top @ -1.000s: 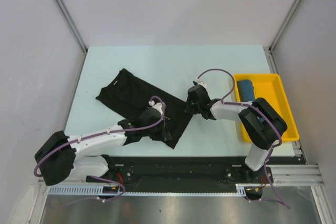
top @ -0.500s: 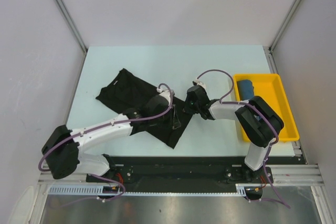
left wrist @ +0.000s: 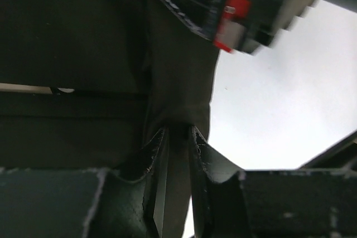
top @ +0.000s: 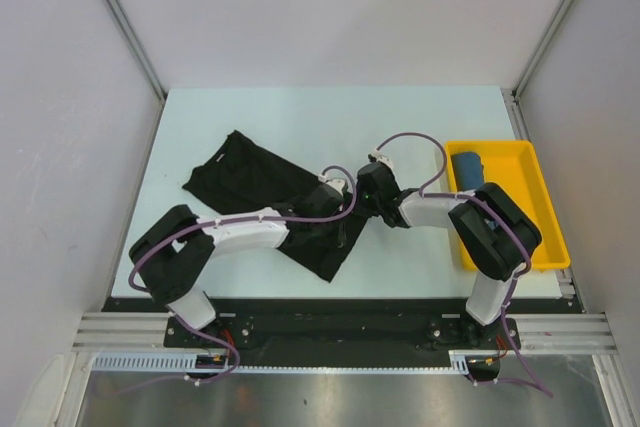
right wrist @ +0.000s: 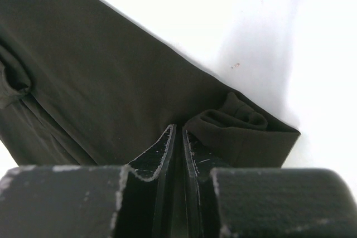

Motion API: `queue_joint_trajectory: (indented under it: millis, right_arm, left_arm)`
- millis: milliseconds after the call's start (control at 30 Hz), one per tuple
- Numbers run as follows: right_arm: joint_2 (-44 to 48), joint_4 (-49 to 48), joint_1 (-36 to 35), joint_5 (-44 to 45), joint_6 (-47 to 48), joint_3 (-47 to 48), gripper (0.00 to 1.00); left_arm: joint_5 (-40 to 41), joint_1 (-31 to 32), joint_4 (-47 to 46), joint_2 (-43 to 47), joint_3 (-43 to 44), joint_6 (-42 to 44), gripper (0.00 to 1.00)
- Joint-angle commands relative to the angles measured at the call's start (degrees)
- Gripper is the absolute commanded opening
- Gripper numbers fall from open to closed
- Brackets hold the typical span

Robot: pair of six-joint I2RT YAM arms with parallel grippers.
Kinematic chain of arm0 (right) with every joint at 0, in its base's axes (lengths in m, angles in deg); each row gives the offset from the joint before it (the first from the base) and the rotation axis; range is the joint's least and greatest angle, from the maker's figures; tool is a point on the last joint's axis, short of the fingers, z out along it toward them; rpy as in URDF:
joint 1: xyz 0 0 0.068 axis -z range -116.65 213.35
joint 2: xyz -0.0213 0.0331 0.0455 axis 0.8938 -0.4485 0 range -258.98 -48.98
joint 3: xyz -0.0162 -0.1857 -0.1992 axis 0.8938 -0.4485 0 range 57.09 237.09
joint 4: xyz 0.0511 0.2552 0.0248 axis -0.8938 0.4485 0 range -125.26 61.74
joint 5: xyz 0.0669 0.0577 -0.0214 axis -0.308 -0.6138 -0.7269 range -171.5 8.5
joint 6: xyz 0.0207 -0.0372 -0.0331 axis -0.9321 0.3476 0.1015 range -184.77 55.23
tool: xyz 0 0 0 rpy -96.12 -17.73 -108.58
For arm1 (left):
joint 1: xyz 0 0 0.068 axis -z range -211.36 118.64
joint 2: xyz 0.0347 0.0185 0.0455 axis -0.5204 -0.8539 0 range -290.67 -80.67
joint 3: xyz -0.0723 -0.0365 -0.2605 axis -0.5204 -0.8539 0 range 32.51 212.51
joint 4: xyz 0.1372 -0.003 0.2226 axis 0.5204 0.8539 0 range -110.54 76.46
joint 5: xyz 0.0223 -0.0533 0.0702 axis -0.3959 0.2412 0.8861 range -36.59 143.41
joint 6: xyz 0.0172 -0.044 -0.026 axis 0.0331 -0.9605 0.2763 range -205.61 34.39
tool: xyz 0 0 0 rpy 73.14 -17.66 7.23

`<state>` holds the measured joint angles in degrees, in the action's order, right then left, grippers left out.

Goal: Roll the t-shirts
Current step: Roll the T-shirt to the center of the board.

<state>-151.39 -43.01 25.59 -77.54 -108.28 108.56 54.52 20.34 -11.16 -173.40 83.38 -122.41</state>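
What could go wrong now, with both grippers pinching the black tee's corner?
1. The left gripper and right gripper sit close together on the black t-shirt; they might collide.
2. Each pinches only a thin fold, so cloth may slip and the small rolled corner loosen.
3. The left arm lies over the shirt and could bunch it.

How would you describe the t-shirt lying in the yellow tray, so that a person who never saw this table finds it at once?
On the pale table, look to the right edge, where a yellow tray stands. At the tray's far end lies the teal-blue t-shirt, wound into a short roll. The only other garment, the black t-shirt, lies spread out mid-table.
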Motion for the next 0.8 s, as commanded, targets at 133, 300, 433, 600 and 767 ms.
queue_joint_trajectory:
  millis: [133, 300, 433, 600, 767]
  right_arm:
    - [9.5, 7.03, 1.28, 3.85, 2.45, 0.48, 0.23]
    - [15.04, 10.56, 1.28, 6.58, 4.57, -0.13, 0.36]
    - [14.52, 10.56, 0.67, 6.32, 5.62, -0.75, 0.37]
    - [9.7, 8.45, 0.67, 5.61, 5.8, -1.19, 0.34]
    - [4.42, 4.06, 2.77, 3.68, 6.68, -0.31, 0.33]
  left_arm:
    - [3.29, -1.6, -2.45, -2.54, 1.95, 0.67, 0.23]
    - [2.59, -2.04, -2.71, -2.46, 1.25, 0.32, 0.22]
    - [1.62, -2.05, -3.58, -1.32, -0.33, -0.55, 0.21]
    - [0.65, -2.04, -4.9, -0.35, -2.09, -1.96, 0.21]
    - [-0.22, -1.96, -5.96, 0.88, -3.76, -2.93, 0.2]
